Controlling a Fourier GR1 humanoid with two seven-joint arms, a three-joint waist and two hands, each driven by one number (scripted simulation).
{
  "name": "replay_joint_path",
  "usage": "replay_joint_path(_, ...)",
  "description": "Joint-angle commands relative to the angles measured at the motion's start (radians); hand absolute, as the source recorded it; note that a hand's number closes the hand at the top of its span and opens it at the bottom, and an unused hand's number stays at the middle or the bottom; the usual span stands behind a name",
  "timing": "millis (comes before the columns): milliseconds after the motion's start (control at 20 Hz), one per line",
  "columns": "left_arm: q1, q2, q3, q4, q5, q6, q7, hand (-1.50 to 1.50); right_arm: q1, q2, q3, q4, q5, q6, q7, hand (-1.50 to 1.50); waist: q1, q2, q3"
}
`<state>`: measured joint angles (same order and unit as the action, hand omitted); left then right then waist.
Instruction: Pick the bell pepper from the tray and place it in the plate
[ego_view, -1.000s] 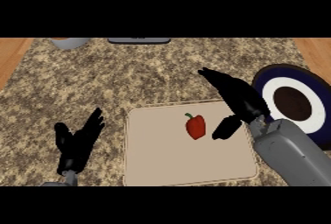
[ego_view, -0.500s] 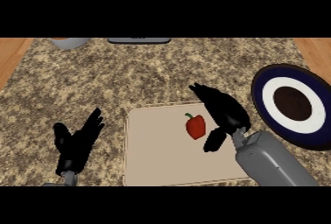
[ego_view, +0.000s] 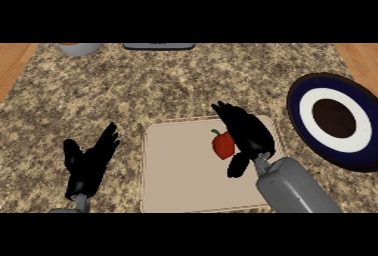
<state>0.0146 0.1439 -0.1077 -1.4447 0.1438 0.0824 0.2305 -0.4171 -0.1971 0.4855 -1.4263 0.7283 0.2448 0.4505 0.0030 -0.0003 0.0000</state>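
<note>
A red bell pepper (ego_view: 222, 145) with a green stem lies on the beige tray (ego_view: 181, 175), towards its upper right part. My right hand (ego_view: 247, 134) is open over the tray, its fingers stretched just right of and partly over the pepper, thumb below it. The pepper's right side is hidden by the hand. A dark blue plate (ego_view: 336, 119) with a white ring and brown centre sits at the right edge of the counter. At the lower left, off the tray, my left hand (ego_view: 88, 162) rests open with fingers up.
A grey bowl (ego_view: 78, 48) and a dark flat object (ego_view: 159, 46) stand at the counter's far edge. Wooden floor shows beyond the counter's left and right sides.
My right hand has moved left from near the plate to the pepper, now touching or overlapping its right side. The pepper, tray and left hand have stayed put.
</note>
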Motion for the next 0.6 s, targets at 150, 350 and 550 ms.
replay_joint_path(150, -0.025, -0.047, 0.011, 0.076, -0.034, 0.009, -0.044, 0.0, 0.004, 0.062, -0.024, 0.121, 0.141, -0.037, -0.022, -1.5, 0.0, 0.001, 0.0)
replay_joint_path(350, -0.029, -0.019, 0.05, 0.047, 0.0, -0.048, -0.033, 0.0, -0.048, 0.113, -0.067, 0.211, 0.178, -0.023, -0.056, -1.5, 0.001, 0.001, 0.0)
replay_joint_path(550, 0.004, -0.013, 0.039, 0.009, -0.021, -0.045, 0.006, 0.0, -0.125, 0.109, -0.133, 0.282, 0.17, 0.027, -0.11, -1.5, 0.003, 0.001, 0.0)
